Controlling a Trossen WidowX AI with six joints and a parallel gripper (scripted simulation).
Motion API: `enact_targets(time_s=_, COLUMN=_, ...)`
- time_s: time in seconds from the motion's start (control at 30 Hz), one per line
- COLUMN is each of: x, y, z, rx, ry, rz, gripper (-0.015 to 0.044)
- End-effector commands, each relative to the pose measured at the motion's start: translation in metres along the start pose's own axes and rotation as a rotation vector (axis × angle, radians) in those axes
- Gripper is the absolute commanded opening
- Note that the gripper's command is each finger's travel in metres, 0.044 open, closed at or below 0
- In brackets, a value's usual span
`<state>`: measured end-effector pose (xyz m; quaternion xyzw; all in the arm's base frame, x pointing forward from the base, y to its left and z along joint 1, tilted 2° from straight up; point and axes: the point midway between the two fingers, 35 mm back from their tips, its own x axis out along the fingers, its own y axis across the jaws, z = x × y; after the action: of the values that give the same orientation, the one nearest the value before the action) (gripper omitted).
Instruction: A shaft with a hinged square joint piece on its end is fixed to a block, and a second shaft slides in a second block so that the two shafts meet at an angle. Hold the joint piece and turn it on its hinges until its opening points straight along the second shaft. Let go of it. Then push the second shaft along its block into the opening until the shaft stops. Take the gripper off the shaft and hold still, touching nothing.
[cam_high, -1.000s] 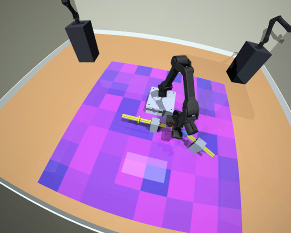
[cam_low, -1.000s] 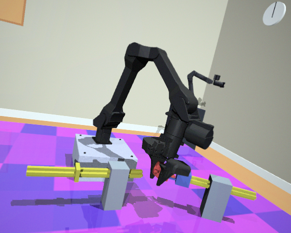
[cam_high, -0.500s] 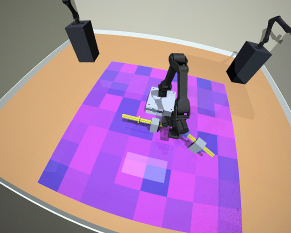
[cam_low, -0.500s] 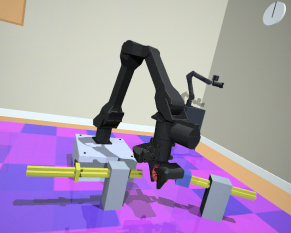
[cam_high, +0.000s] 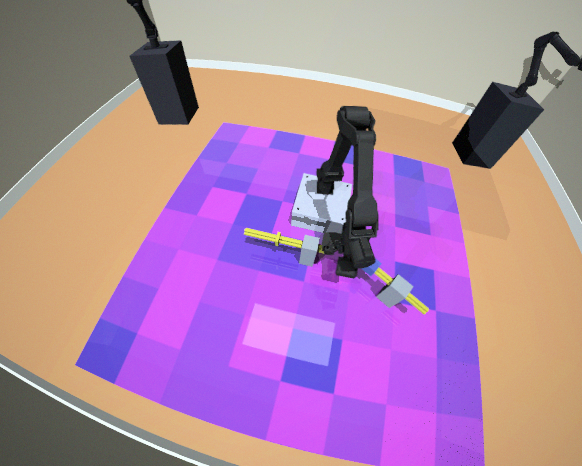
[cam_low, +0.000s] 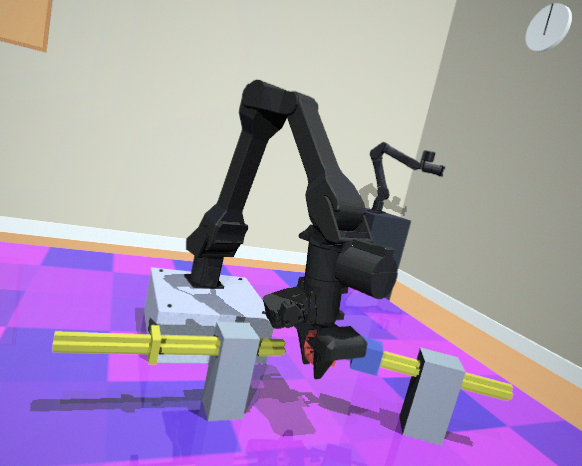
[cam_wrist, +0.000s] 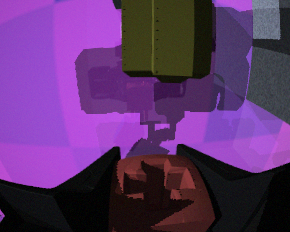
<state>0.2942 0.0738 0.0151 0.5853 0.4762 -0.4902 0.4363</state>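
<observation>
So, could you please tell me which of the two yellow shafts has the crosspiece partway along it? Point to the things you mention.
The yellow shaft (cam_high: 260, 235) (cam_low: 102, 343) farther from the blue piece (cam_high: 372, 268) (cam_low: 367, 357); the other shaft (cam_high: 417, 303) (cam_low: 487, 386) shows none.
</observation>
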Motion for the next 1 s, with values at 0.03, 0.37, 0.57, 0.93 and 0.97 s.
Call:
enact_targets(time_s=0.03, x=-0.0001, y=0.0002, z=0.0000, rx=0.000, ry=-0.001, rz=0.000, gripper=0.0000)
enact_targets(time_s=0.37, x=-0.0001, y=0.0002, z=0.0000, rx=0.000, ry=-0.001, rz=0.000, gripper=0.0199)
enact_targets(time_s=0.57, x=-0.0001, y=0.0002, z=0.0000, rx=0.000, ry=-0.001, rz=0.000, gripper=0.0357)
enact_targets(time_s=0.93, x=-0.0001, y=0.0002, z=0.0000, rx=0.000, ry=-0.001, rz=0.000, gripper=0.0440)
enact_targets(time_s=0.97, x=-0.0001, y=0.0002, z=0.0000, rx=0.000, ry=-0.001, rz=0.000, gripper=0.0440)
